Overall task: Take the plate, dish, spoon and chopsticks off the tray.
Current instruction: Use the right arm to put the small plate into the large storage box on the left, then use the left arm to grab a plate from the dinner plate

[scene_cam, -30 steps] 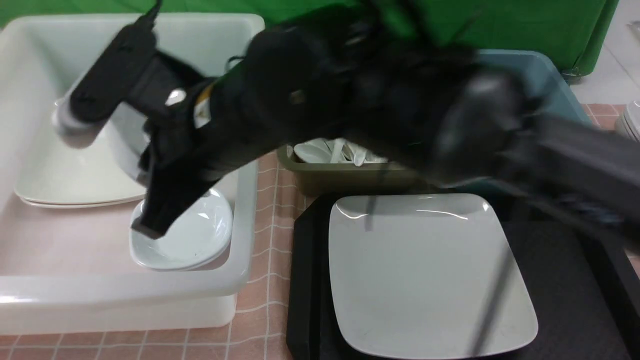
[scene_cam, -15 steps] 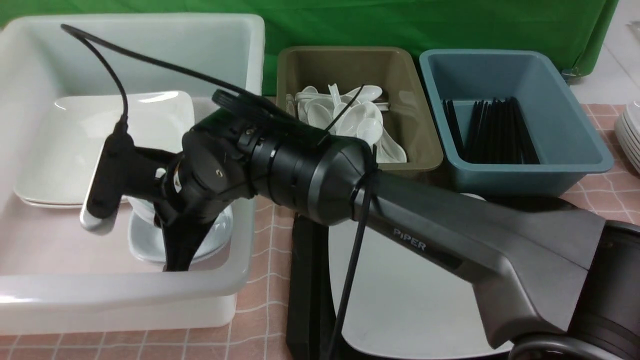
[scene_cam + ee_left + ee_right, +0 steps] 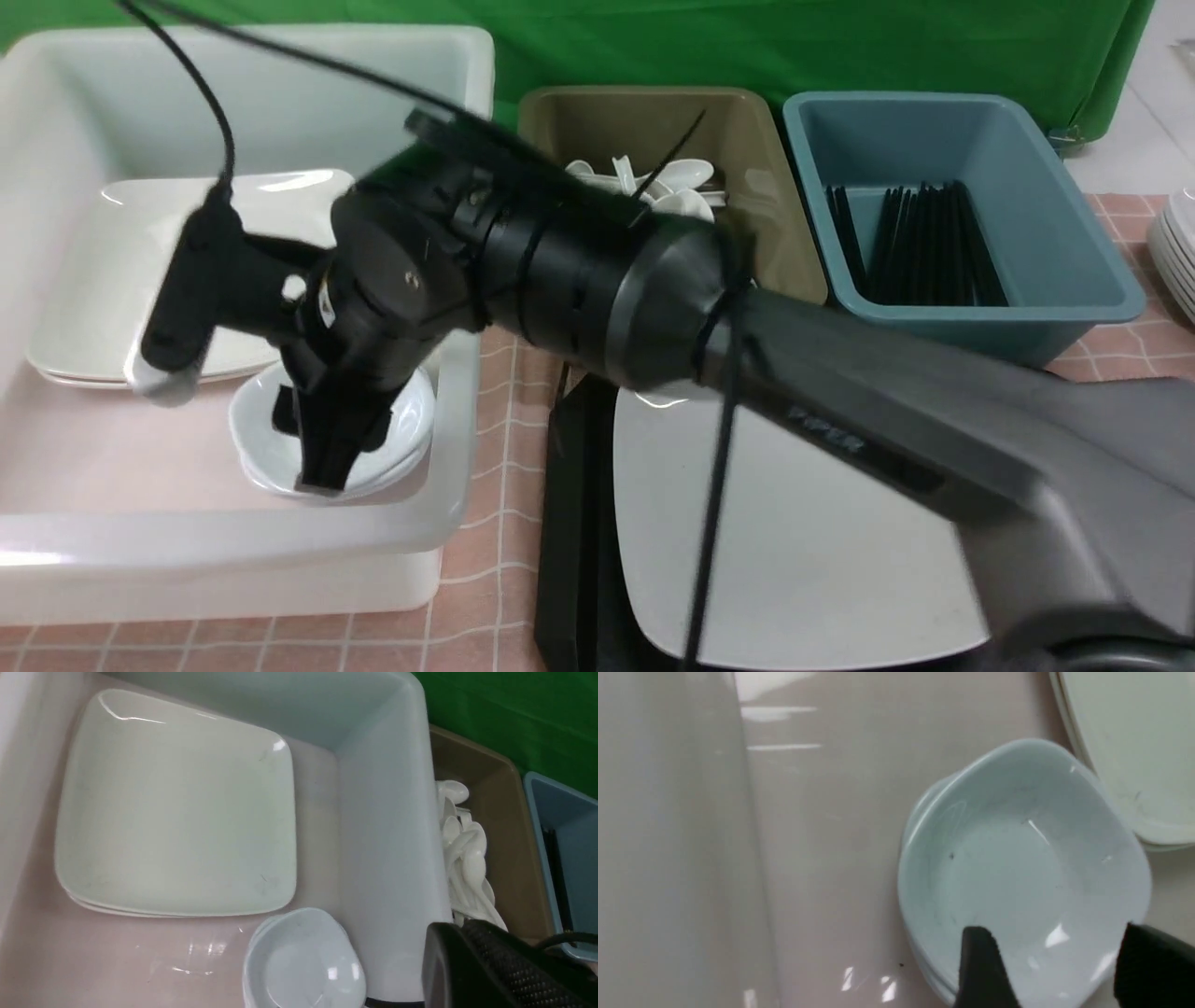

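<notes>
Dish (image 3: pixel 1017 858) in left tub (image 3: pixel 233 551), right gripper (image 3: pixel 1064 970) wide open over it, holding nothing. Lift straight up, without catching its rim.

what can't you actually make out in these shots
- Tray, front view: the right arm and the plate cover most of it, so anything else on it is hidden.
- Right gripper, front view: blurred; contact with the dish unclear.
- Spoons, front view: partly behind the arm.
- Black shape, left wrist view: cut by the edge, unidentifiable.
</notes>
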